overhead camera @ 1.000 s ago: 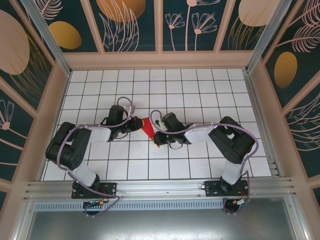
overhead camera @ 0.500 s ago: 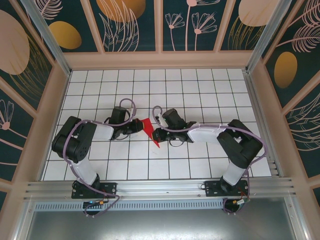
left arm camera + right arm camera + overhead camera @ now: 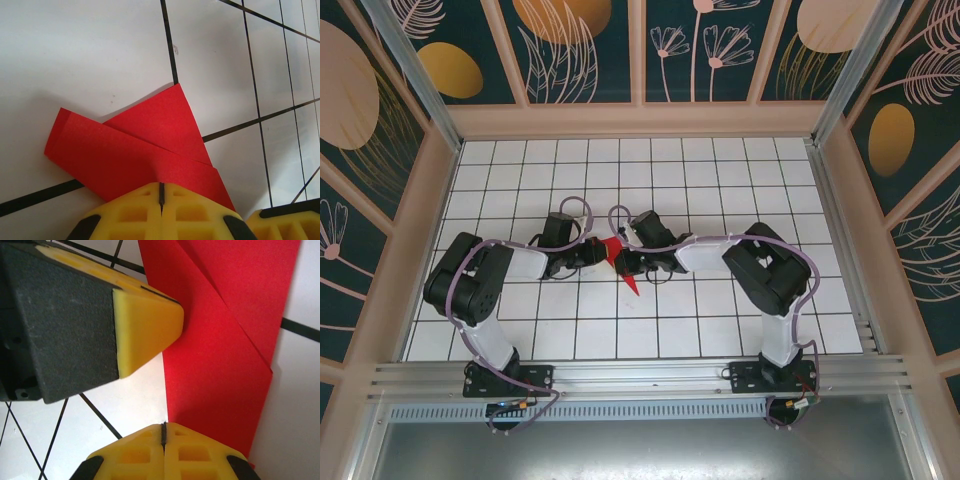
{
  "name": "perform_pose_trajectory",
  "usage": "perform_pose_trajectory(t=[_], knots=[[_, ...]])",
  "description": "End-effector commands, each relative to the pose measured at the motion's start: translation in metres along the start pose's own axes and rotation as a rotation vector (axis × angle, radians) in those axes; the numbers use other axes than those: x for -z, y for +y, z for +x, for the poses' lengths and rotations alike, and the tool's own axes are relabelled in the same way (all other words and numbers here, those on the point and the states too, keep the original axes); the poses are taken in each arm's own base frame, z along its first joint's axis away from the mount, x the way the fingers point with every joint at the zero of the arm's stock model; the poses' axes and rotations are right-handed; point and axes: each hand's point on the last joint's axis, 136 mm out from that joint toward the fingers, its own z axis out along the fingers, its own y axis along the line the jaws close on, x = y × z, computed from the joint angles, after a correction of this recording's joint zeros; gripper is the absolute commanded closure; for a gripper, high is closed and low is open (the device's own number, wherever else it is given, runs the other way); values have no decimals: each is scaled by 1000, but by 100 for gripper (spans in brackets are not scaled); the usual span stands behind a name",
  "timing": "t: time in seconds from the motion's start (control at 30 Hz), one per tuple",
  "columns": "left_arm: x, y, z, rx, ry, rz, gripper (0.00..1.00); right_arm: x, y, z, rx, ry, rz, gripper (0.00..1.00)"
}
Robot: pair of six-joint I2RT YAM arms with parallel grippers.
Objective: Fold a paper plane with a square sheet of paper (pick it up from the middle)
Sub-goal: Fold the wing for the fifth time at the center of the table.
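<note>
The square sheet of paper (image 3: pixel 613 247) is bright red and partly folded into overlapping flaps, lying flat on the gridded table between the two arms; a thin red point (image 3: pixel 631 287) sticks out toward the near edge. In the left wrist view the paper (image 3: pixel 150 145) shows two layered flaps, and my left gripper (image 3: pixel 161 187) is shut with its yellow tips resting on the paper's near edge. My right gripper (image 3: pixel 163 427) is also shut, its tips at the left border of the paper (image 3: pixel 225 340). The left gripper's fingertips (image 3: pixel 145 325) press the paper from the opposite side.
The white gridded table (image 3: pixel 720 180) is walled by a pale wooden frame with patterned panels. An aluminium rail (image 3: pixel 640 375) runs along the near edge at the arm bases. Both forearms lie low over the middle of the table.
The right arm has swung left, bringing its gripper closer against the paper and the left gripper. The left arm shifted slightly earlier and now holds still. Both grippers stay shut.
</note>
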Motion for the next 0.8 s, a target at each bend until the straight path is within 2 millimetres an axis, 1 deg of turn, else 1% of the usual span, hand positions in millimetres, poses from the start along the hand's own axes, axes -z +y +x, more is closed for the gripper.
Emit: perform_pose_trajectory(t=[0.0,0.2,0.27,0.37,0.47,0.6,0.77], knots=[[-5,20,10,4,32,-84,100,-3,1,-11,26,-12,-5,100],[-6,23,12,6,40,-96,100,-12,-10,-18,23,-21,45,100],[-6,24,12,7,42,-102,100,-13,-14,-16,19,-14,55,100],[-5,27,11,12,39,-124,100,-14,-19,-7,20,16,68,100],[-4,39,12,28,45,-188,100,-10,-19,14,41,72,46,100],[-2,54,15,47,45,-262,100,0,-24,52,51,154,27,100],[-2,61,16,56,44,-297,100,16,-33,86,25,193,28,100]])
